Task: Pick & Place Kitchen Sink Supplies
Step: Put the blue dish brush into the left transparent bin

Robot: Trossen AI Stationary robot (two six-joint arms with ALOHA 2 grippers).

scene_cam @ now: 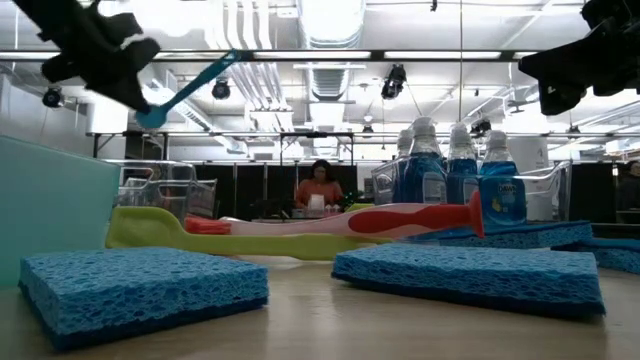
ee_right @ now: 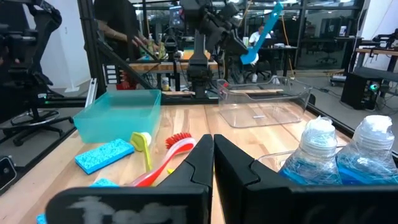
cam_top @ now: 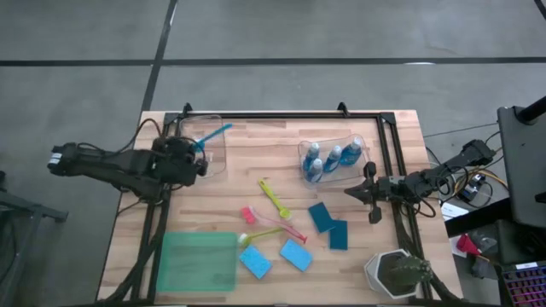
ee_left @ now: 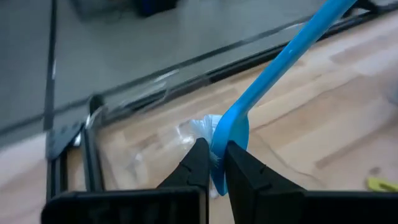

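My left gripper (cam_top: 198,155) is shut on a thin blue brush (cam_top: 215,135) above the clear bin (cam_top: 189,128) at the table's far left. Four blue bottles with pale caps (cam_top: 333,158) lie in a second clear bin (cam_top: 368,145) on the right. My right gripper (cam_top: 365,193) hovers shut just near of that bin, touching nothing. Yellow-green brushes (cam_top: 275,198) and a pink brush (cam_top: 288,230) lie flat mid-table. Two teal sponges (cam_top: 322,217) and two blue sponges (cam_top: 296,254) lie flat nearer the front. My left gripper pinches the blue brush between its two fingers at the broad head end (ee_left: 231,129), beside the white bristles (ee_left: 200,129). The brush is lifted clear, and its handle (ee_left: 292,53) slants away from the fingers toward the table's far right.
A green tray (cam_top: 198,260) sits at the near left. A white faceted pot with a plant (cam_top: 397,273) stands at the near right corner. A black frame rail (cam_top: 281,113) runs along the far edge and down both sides. A person (scene_cam: 318,188) is in the room beyond.
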